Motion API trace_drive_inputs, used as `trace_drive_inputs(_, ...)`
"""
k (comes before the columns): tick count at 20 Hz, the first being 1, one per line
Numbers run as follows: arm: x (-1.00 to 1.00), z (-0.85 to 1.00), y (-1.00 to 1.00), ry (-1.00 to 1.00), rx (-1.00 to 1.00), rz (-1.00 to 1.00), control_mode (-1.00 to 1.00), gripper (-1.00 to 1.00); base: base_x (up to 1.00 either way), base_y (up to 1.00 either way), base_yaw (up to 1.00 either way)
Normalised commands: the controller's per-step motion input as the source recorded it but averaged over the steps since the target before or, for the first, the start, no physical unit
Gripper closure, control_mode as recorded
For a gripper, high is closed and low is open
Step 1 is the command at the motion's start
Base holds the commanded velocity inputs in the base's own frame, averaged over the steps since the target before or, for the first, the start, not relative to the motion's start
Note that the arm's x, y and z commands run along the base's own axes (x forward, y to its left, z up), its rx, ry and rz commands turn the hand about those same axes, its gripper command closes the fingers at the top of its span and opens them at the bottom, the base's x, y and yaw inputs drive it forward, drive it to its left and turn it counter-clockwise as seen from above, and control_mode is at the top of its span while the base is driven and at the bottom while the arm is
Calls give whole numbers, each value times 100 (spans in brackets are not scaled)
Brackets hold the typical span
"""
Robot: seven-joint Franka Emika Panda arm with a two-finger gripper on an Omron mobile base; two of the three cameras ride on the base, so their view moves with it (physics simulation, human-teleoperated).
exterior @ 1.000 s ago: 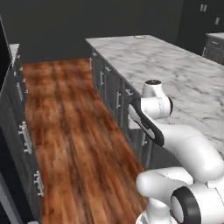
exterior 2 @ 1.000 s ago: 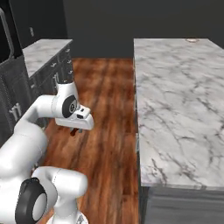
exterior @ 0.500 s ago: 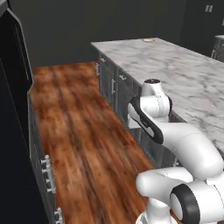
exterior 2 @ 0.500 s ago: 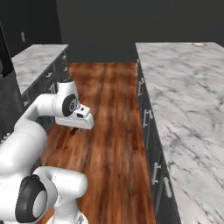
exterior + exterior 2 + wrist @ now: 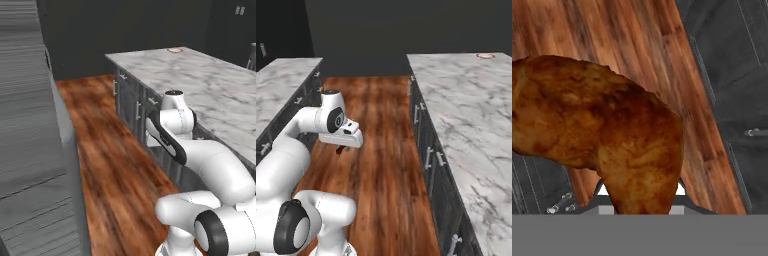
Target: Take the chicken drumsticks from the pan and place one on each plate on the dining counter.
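One chicken drumstick (image 5: 602,135) is sitting pinched in your tool (image 5: 342,148), looming large in the hand view with its narrow end running down between the fingertips. You are carrying it low over the wooden floor (image 5: 378,165), in the aisle beside the table (image 5: 476,110). The rimmed plate (image 5: 485,56) is lying well ahead and to your right, at the table's far end.

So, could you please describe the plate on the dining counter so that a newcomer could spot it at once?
Start at the dining counter, the long veined marble island right of the wooden floor. Follow it to its far end: the plate lies there near the corner, a small round disc with a reddish rim.
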Motion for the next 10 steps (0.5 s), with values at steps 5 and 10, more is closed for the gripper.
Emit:
trace_drive_inputs(5, 0, 0, 0, 0, 0, 0, 100, 100, 100, 50, -14)
trace_drive_inputs(10, 0, 0, 0, 0, 0, 0, 100, 100, 100, 44, -12)
